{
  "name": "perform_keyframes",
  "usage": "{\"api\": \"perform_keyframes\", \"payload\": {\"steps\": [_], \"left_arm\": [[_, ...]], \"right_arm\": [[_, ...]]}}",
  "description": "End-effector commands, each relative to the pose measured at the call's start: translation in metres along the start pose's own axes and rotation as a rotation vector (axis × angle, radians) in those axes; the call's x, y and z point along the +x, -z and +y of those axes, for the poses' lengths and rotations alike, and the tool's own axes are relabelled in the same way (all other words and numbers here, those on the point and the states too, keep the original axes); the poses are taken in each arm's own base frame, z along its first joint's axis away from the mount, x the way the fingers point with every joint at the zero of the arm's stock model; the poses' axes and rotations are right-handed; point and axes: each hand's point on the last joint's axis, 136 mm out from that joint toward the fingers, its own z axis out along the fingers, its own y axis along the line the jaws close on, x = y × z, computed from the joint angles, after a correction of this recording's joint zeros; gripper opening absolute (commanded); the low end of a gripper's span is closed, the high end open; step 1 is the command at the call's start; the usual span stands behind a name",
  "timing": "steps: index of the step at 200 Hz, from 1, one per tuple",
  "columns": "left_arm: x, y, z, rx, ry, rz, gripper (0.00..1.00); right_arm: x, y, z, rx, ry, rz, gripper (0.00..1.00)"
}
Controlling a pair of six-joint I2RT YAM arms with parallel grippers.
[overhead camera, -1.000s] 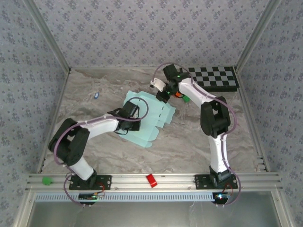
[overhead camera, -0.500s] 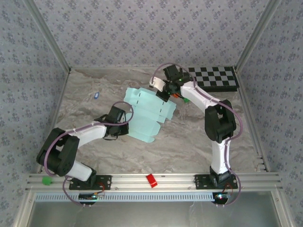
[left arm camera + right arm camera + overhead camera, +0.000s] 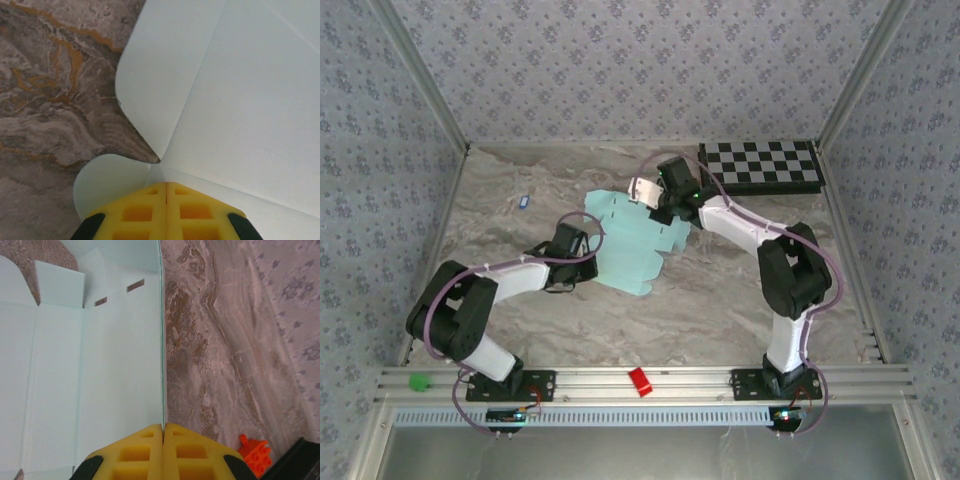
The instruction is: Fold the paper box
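Since the paper box (image 3: 632, 240) is a flat die-cut sheet mid-frame in the top view, I reckon I'm on the first fold. My left gripper (image 3: 586, 250) is at its left edge and my right gripper (image 3: 664, 206) at its upper right.

Left wrist: fingers (image 3: 140, 212) pressed together at a crease junction, can't tell if card's between them.

Right wrist: fingers (image 3: 137, 450) closed, and the sheet's edge runs straight into the seam, so it looks pinched.

Next move probably needs a side panel raised along its crease.
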Motion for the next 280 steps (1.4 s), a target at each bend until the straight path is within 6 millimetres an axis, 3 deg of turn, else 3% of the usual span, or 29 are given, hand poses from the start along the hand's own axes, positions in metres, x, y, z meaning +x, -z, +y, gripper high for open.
{"api": "perform_keyframes", "payload": {"steps": [1,85,88,95,176,231,280], "left_arm": [[0.014,-0.012,0.009,-0.017,0.046,0.038,0.0],[0.018,-0.024,-0.014,-0.006,0.035,0.035,0.0],[0.018,-0.024,-0.015,-0.005,0.034,0.035,0.0],[0.018,-0.024,-0.018,-0.001,0.035,0.033,0.0],[0.018,-0.019,-0.031,0.039,0.029,0.021,0.0],[0.006,-0.005,-0.04,0.056,0.016,-0.017,0.0],[-0.027,0.043,-0.041,0.004,-0.043,-0.141,0.36]], "right_arm": [[-0.02,0.009,-0.006,0.107,0.112,-0.048,0.0],[-0.025,0.003,0.017,0.175,0.297,-0.054,0.0],[-0.015,-0.001,0.027,0.155,0.306,-0.039,0.0],[-0.014,-0.002,0.03,0.155,0.32,-0.039,0.0],[-0.001,-0.016,0.035,0.232,0.466,-0.023,0.0],[0.0,-0.018,0.035,0.259,0.504,-0.022,0.0],[-0.001,-0.016,0.032,0.25,0.519,-0.025,0.0]]}}
